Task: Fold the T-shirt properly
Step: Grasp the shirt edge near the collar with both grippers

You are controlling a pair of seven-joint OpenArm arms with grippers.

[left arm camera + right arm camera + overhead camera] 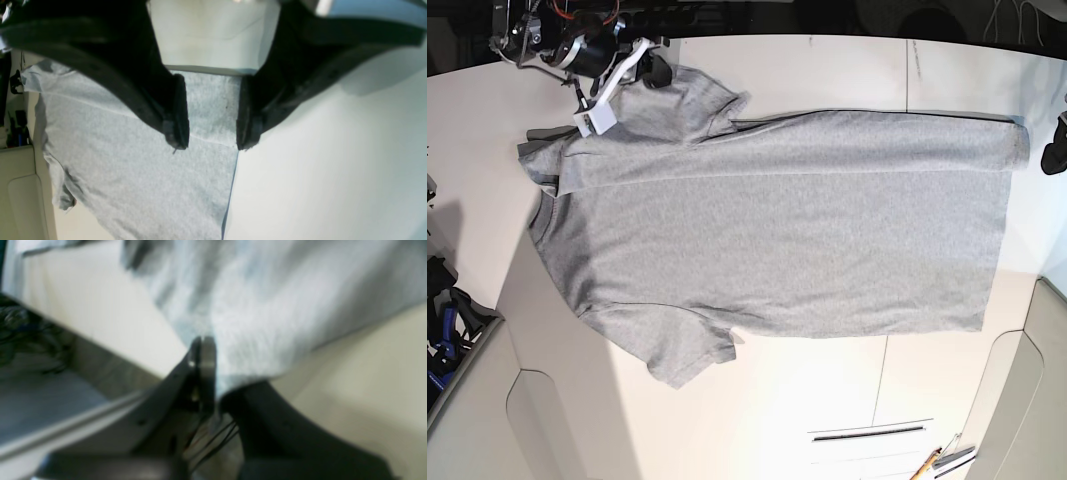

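base view — grey t-shirt (777, 240) spread flat

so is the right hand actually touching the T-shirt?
Touching. The right wrist view shows the right hand shut on a bunched edge of the T-shirt, with cloth running into its closed fingers.
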